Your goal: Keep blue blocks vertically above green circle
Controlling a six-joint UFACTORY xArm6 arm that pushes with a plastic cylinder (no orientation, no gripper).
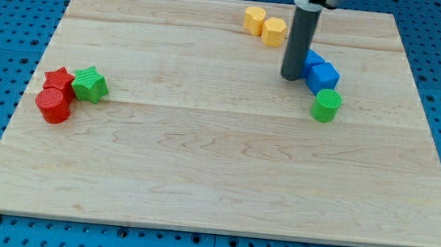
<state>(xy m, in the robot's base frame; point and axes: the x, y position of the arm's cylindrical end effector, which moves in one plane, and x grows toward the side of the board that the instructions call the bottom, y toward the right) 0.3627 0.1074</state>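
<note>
- Red plastic cylinder (53, 105) lies low-left on the wooden surface (216, 172).
- My tip (292, 75) touches two blue blocks (320, 71), above the green cylinder (327, 105).
- No claw fitted; state untellable.

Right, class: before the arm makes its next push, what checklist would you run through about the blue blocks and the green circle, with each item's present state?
1. My tip visible on the board: ok.
2. My tip beside the blue blocks, at their left: ok; actual contact: cannot tell.
3. Blue blocks lie toward the view's top from the green circle: ok.
4. Blue blocks stacked exactly in line above the circle: not ok, they sit slightly to the left.
5. Yellow blocks clear of my tip: ok.
6. Red blocks and green star far off at the left: ok.
</note>
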